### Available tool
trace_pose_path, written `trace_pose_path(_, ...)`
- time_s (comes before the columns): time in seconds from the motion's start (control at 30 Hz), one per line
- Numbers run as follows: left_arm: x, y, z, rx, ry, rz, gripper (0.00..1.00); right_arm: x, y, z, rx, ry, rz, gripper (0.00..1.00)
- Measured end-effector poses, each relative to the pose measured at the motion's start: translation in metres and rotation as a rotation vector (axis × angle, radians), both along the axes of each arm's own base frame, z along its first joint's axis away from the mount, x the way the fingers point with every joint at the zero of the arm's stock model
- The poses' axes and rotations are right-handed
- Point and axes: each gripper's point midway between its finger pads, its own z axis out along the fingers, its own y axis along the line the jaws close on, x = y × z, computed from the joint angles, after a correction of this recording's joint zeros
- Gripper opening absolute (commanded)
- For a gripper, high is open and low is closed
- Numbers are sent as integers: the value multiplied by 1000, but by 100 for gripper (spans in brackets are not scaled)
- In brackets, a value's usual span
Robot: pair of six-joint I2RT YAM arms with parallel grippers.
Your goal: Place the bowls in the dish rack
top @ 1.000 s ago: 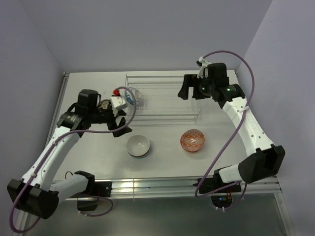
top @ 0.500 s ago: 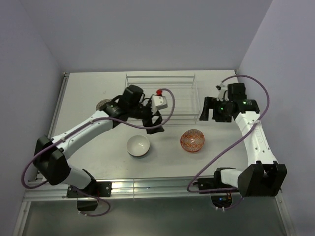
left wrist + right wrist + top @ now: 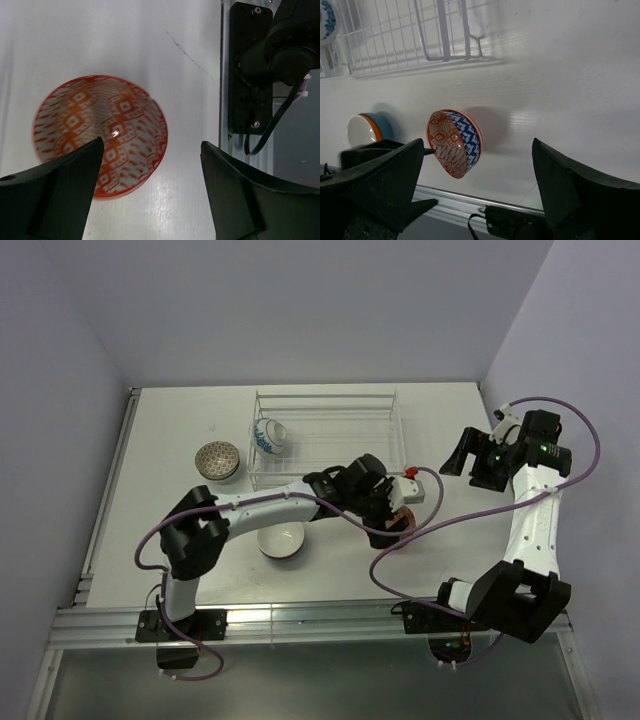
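Note:
The orange-red bowl (image 3: 100, 142) stands on the table, blue on its outside (image 3: 454, 142). My left gripper (image 3: 150, 195) hangs open just above it, its left finger over the bowl and its right finger past the rim. From the top view the left gripper (image 3: 392, 508) hides most of that bowl. The white bowl (image 3: 282, 538) sits near the front. The grey-brown bowl (image 3: 217, 459) is left of the dish rack (image 3: 330, 400). The blue-and-white bowl (image 3: 268, 436) leans in the rack's left end. My right gripper (image 3: 465, 455) is open and holds nothing, right of the rack.
The left arm (image 3: 270, 502) stretches across the table in front of the rack. Its purple cable (image 3: 400, 555) loops near the orange-red bowl. The table's front rail (image 3: 470, 200) runs below both bowls in the right wrist view. Walls close in the back and both sides.
My left arm swung right from the rack's left end to above the orange-red bowl. My right arm pulled away from the rack's far right corner, toward the right and nearer.

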Motion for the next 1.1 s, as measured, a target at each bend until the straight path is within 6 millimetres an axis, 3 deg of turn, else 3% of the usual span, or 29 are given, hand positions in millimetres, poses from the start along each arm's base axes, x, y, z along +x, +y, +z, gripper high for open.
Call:
trace_pose_path(0.17,-17,-20,-30,42,46,-22,81,2,0,4,41,-18,-15,96)
trace_pose_path(0.33,-16,-24,-46,62,69,-7,79,4,3,6,64,-25,-18,98)
trace_pose_path(0.7,-11,-40,-53,52,89,24,65,8,4,9,72,-45,-15,98)
trace_pose_path(0.8,-11,-42,-54,54,91,24,58,8,4,10,71,-49,-15,98)
trace_pose_path(0.93,-11,-41,-53,58,93,24,41,9,4,10,70,-52,-16,98)
trace_pose_path(1.1,-15,-40,-54,70,114,23,33,9,4,10,71,-55,-14,98)
